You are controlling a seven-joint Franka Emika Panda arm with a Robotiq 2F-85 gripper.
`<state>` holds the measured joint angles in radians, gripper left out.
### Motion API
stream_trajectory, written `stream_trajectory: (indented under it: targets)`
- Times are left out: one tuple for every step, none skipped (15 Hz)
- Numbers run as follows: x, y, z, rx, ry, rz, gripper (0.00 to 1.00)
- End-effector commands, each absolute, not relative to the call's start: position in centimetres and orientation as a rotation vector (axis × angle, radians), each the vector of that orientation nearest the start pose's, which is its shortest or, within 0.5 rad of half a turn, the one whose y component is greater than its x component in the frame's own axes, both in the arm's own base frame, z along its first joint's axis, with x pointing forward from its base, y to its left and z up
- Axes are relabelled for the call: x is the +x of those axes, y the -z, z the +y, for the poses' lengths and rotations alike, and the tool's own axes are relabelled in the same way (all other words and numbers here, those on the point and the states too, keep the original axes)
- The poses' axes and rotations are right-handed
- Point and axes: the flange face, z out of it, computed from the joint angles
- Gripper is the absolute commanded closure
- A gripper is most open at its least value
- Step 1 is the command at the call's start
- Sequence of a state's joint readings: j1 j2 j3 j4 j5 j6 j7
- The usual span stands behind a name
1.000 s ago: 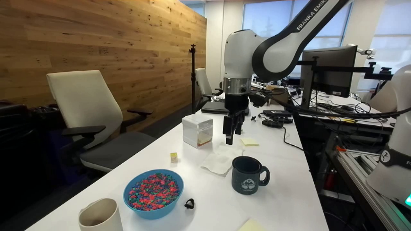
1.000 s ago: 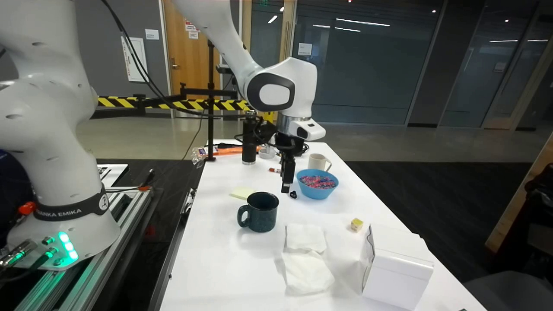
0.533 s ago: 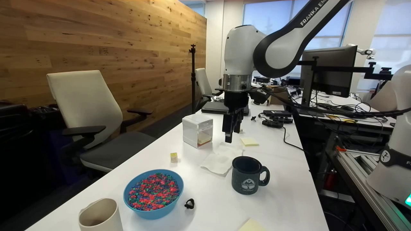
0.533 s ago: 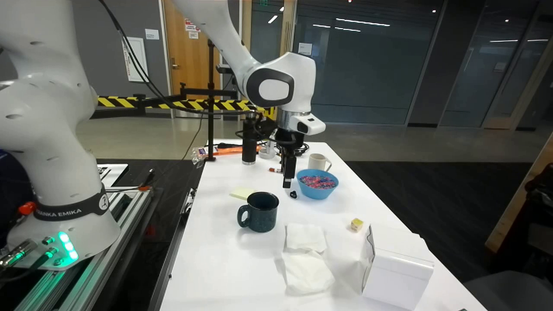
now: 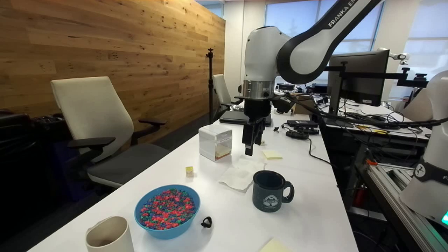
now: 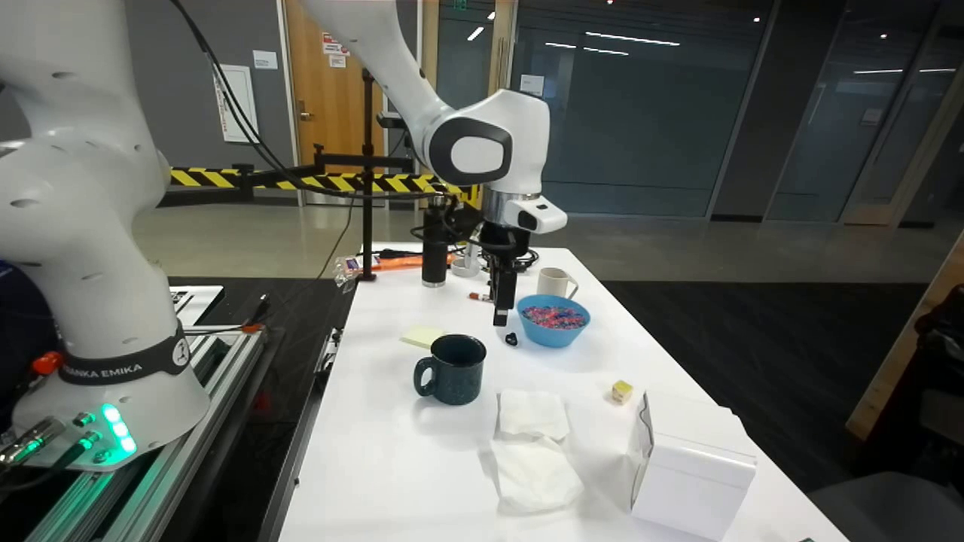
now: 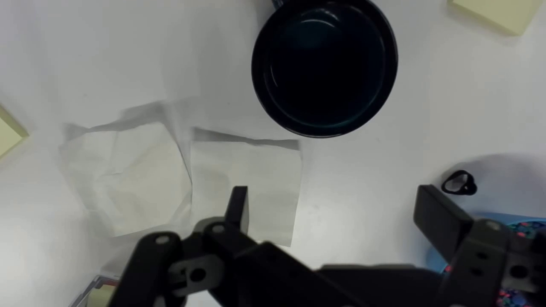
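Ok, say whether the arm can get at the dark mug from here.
Likely yes: the gripper is open with nothing in it, and in the wrist view nothing covers the dark mug. The white paper beside it lies low; the arm would probably just have to shift sideways and down.

the rounded white arm (image 5: 260, 56) is ringed by a silver collar (image 5: 258, 89) and trailed by black cables (image 5: 402, 124); its base band (image 6: 124, 371) is lettered "franka emika"; the black gripper (image 7: 332, 207) is dotted with screws (image 7: 162, 239).
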<state>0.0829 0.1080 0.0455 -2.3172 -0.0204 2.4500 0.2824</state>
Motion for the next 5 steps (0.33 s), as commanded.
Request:
stream_trajectory:
  targets:
    - [50.87, -30.72, 6.81, -3.151, 0.044, 0.182, 0.0]
    - [50.87, -30.74, 6.84, -3.151, 0.043, 0.182, 0.0]
    - [50.87, -30.74, 6.88, -3.15, 0.044, 0.182, 0.0]
    - [50.88, -30.74, 6.96, -3.15, 0.043, 0.182, 0.0]
    - [50.89, -30.72, 7.04, -3.151, 0.043, 0.182, 0.0]
